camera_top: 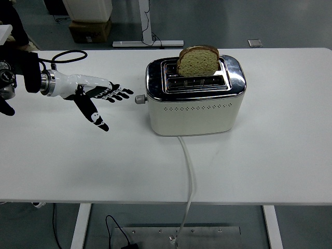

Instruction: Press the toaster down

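Left hand (pixel 98 96) over the white table (pixel 270 155) — fingers spread flat, thumb angled down, holding nothing; fingertips just short of the lever knob (pixel 139 99). Toaster (pixel 196 104) stands mid-table, 1 bread slice (pixel 198 61) upright in its slot — lever not pressed. Cord (pixel 189 176) runs to the near edge.

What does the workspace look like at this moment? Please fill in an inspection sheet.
Surface: white table, mostly bare.
Job's things: cream toaster with chrome top, upright at centre; bread slice standing high out of the rear slot; lever knob on its left end, apparently not pressed.
Clutter: nothing seen.
Hands: left hand open, fingers spread, fingertips just short of the knob; right hand not in view.
Cables: white power cord runs from the toaster over the near edge; black cable loops by the left arm.
Surroundings: grey floor, cardboard box, table legs behind.
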Robot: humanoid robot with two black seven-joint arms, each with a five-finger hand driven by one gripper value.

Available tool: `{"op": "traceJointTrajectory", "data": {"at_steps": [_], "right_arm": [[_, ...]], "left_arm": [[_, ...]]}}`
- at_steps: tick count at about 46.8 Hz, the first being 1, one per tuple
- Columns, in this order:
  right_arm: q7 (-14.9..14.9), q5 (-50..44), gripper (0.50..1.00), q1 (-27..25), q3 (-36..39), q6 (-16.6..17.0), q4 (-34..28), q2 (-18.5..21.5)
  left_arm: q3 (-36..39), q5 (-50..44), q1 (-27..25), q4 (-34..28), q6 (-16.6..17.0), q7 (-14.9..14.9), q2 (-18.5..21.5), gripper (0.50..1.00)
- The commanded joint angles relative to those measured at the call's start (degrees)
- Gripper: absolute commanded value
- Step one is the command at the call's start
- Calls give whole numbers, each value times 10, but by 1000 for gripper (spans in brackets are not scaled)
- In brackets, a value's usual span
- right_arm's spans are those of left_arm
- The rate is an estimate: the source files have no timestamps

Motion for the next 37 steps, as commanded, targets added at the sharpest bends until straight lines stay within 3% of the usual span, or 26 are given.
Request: {"op": "traceJointTrajectory", "data": {"at_steps": [1, 37], "right_arm": [[0, 0, 998, 0, 0, -1, 0, 0], [0, 0, 998, 0, 0, 0, 0, 0]], "left_arm": [[0, 0, 3, 1, 1, 0, -8, 1000], [0, 0, 16, 8, 4, 0, -40, 1000]]}}
